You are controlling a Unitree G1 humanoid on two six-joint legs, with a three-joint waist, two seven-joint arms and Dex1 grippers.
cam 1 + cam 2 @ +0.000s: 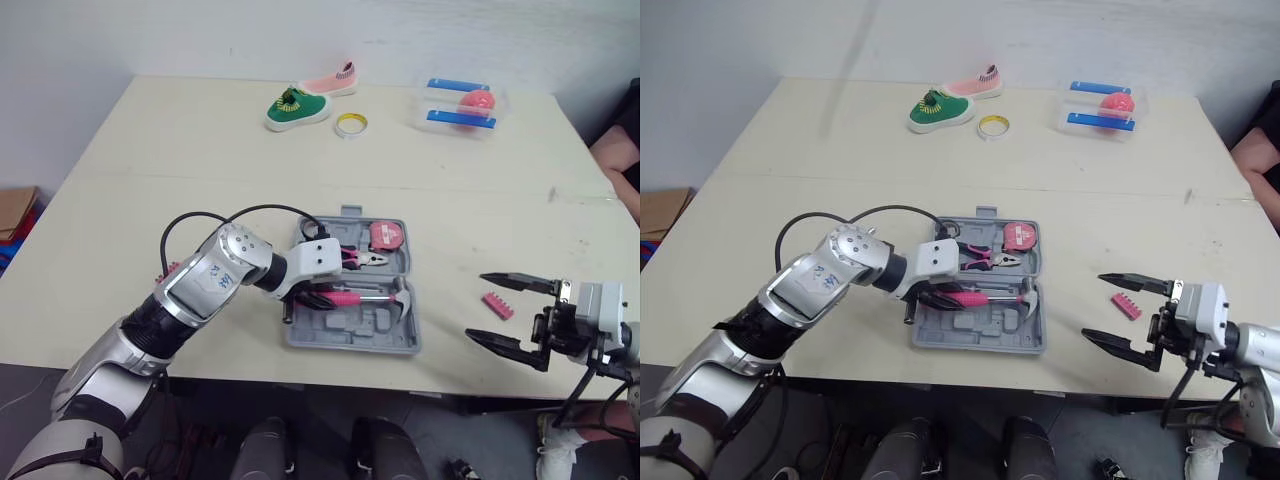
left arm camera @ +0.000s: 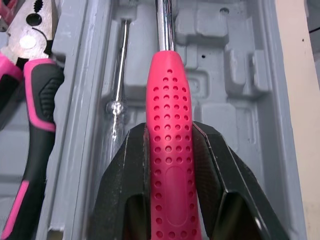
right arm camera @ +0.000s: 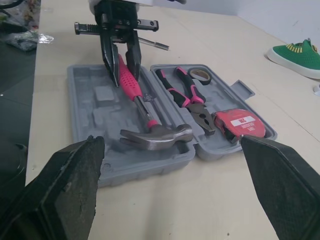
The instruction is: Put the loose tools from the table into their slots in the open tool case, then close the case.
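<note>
Hammer [image 3: 157, 134] handle is what my left gripper [image 2: 168, 131] pinches, one black finger pressed on each side of the pink grip. The tool lies along the near half of the open tool case [image 1: 345, 335] on the table [image 1: 180, 140]. Pliers [image 3: 192, 100] and tape measure [image 3: 240, 122] sit in the far half (a thin clear-handled driver [image 2: 118, 90], I think, lies in the groove beside the hammer). My right gripper [image 1: 476, 306] hangs spread wide off the case's right side, with a small pink bit strip [image 1: 497, 305] on the table near its fingertips.
</note>
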